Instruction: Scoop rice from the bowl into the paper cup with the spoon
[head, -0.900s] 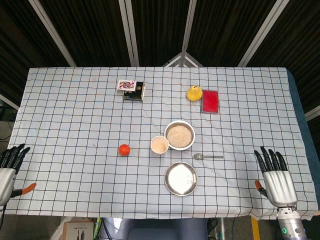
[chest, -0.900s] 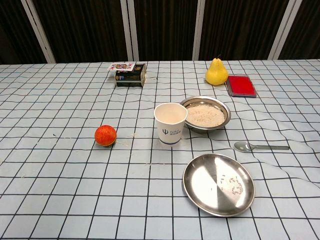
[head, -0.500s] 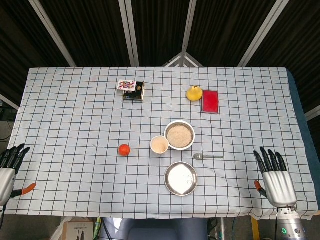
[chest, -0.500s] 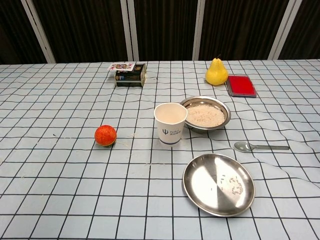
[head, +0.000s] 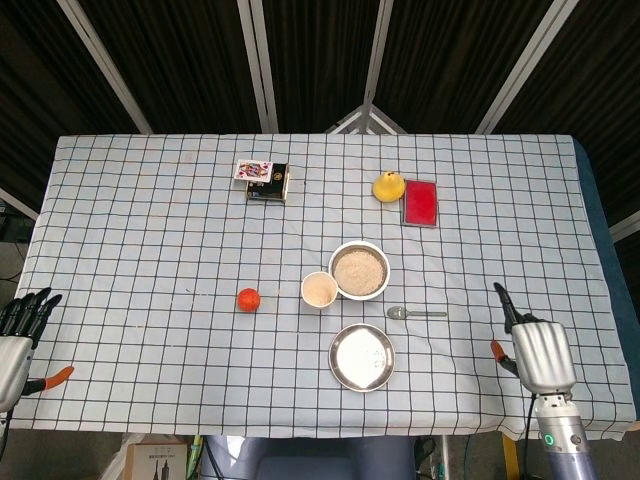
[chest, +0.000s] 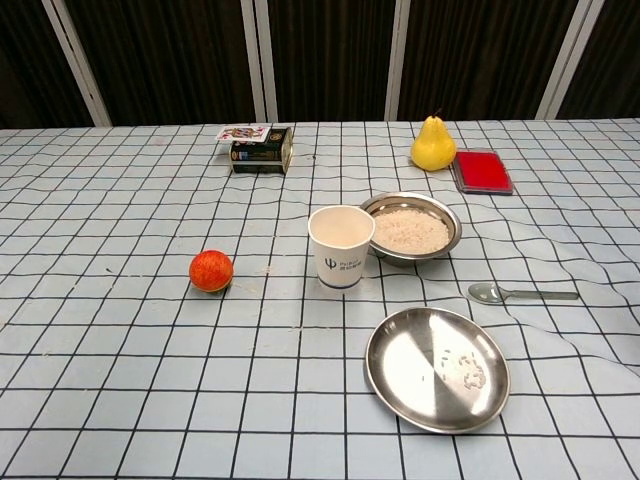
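A steel bowl of rice (head: 359, 269) (chest: 410, 228) sits mid-table, and the white paper cup (head: 319, 290) (chest: 341, 246) stands upright touching its left side. The metal spoon (head: 416, 313) (chest: 522, 294) lies flat on the cloth right of the cup, bowl end to the left. My right hand (head: 535, 350) hovers at the table's near right edge, well right of the spoon, back up with only its index finger and thumb stretched out and nothing in it. At the near left edge my left hand (head: 15, 340) is empty, fingers spread. Neither hand shows in the chest view.
An empty steel plate (head: 362, 357) (chest: 437, 367) with a few rice grains lies in front of the bowl. A small orange fruit (head: 248, 299) sits left of the cup. At the back are a pear (head: 389, 186), a red case (head: 421, 202) and a card box (head: 264, 180).
My right hand has shifted left toward the spoon and curled all its fingers but the index. The left hand and all objects stay where they were.
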